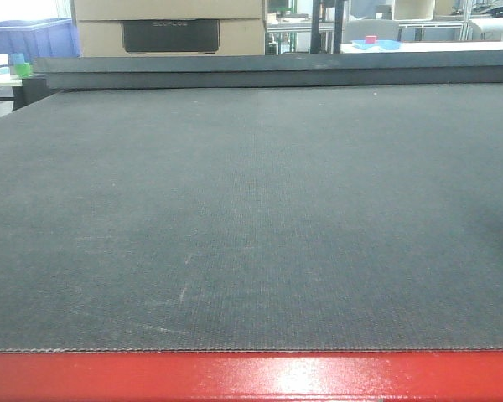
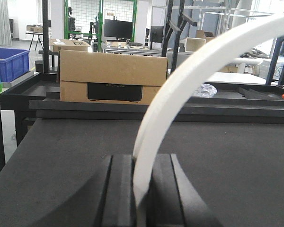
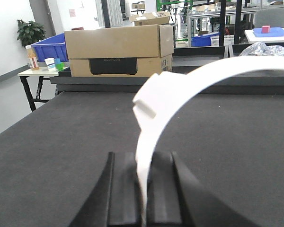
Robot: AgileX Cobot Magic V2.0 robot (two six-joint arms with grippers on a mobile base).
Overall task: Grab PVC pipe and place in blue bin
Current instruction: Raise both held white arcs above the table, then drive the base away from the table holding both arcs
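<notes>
PVC pipe (image 2: 180,75), smooth, white, curved, is clamped by left pincer (image 2: 142,165) and right pincer (image 3: 143,163).

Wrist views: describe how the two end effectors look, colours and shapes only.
Left end effector: two matte black, block-like fingers, each with a vertical groove, flaring outward toward the base. Right end effector looks the same: matte black, grooved fingers with sloping outer shoulders. No cables, markings or arm links show.

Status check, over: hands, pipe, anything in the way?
Left hand shut on white curved pipe. Right hand likewise. Blue bin beyond table, far left. Cardboard box at far edge.
</notes>
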